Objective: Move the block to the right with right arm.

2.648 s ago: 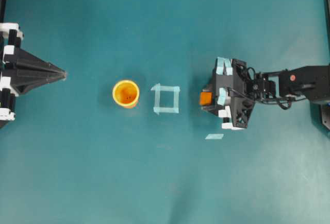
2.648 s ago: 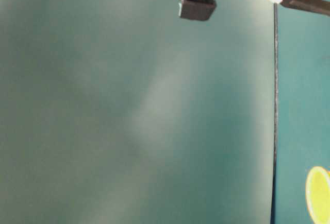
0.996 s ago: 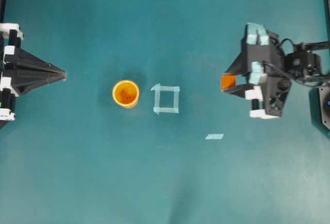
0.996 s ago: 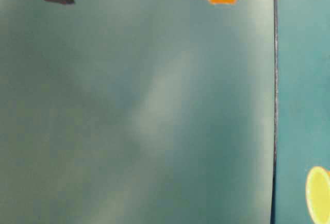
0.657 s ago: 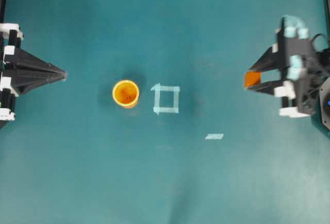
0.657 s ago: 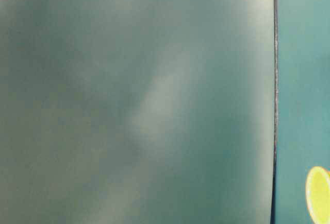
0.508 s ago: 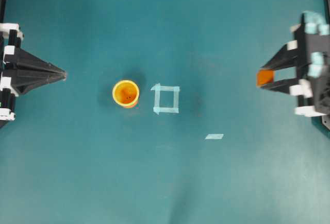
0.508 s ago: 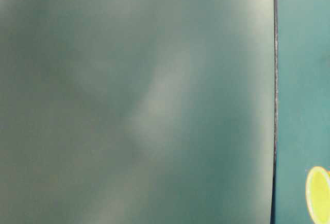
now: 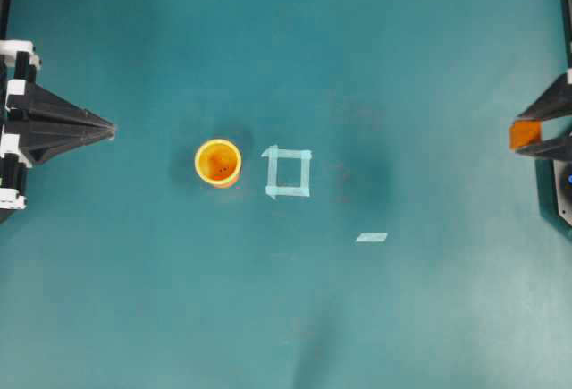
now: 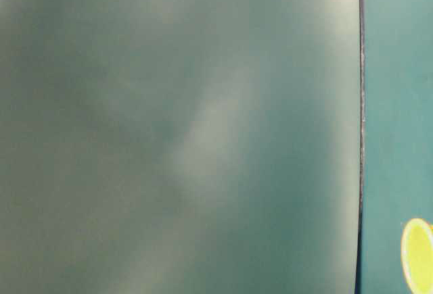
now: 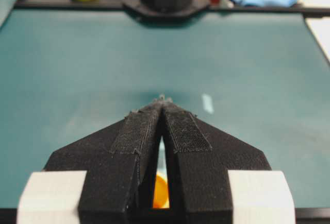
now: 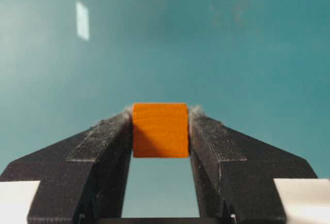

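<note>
Because the task sends it rightward, block [image 12: 160, 130], orange, sits clamped between right gripper [image 9: 536, 135] tips at the table's [image 9: 357, 317] right edge, apparently lifted.

The small orange block [image 12: 160, 130] sits squarely clamped between the right hand's [image 12: 160, 118] fingertips.
</note>
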